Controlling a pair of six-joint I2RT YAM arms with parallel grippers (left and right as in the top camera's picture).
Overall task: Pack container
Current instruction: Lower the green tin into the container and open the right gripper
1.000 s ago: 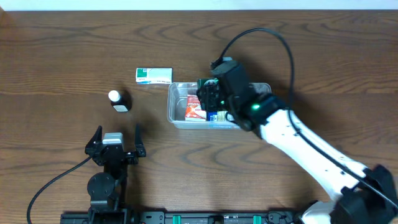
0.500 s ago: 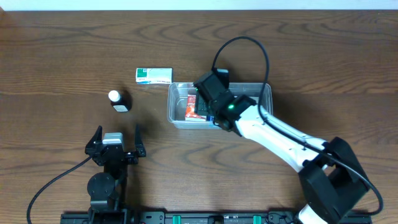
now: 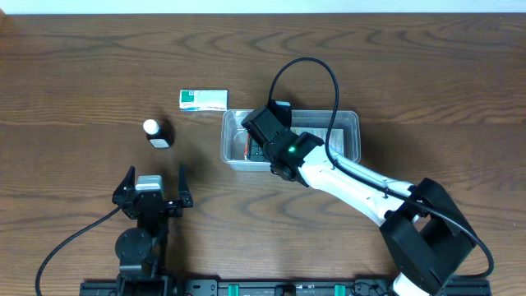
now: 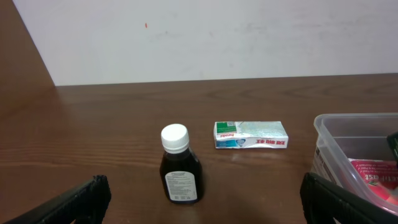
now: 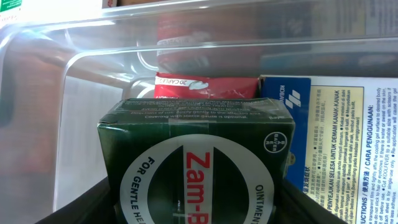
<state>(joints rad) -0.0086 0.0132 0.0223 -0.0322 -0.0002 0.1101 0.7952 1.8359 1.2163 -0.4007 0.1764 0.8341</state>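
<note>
Container [image 3: 349, 140] sat mid-worktop [image 3: 82, 66], right of bottle [image 3: 156, 132] and white-green box [image 3: 203, 99]. Right end effector [image 3: 261, 141] was down in its left end, pinching dark green ointment box [image 5: 193, 162] beside red and blue packs. Left end effector [image 3: 154, 173] was spread wide, near front-left.

Your container [image 3: 349, 138] is a clear plastic rect. tub w/ rounded corners and a rim. It sits upright and open-topped on the table [image 3: 82, 66], long side running left-right, approx. mid-table toward the far side. Its right end holds the white part of a blue-white box. Packed at the left end are a dark green box [image 5: 193, 162], w/ a red box [image 5: 199, 87] behind it and the blue-white box [image 5: 339, 124] beside it.
</note>
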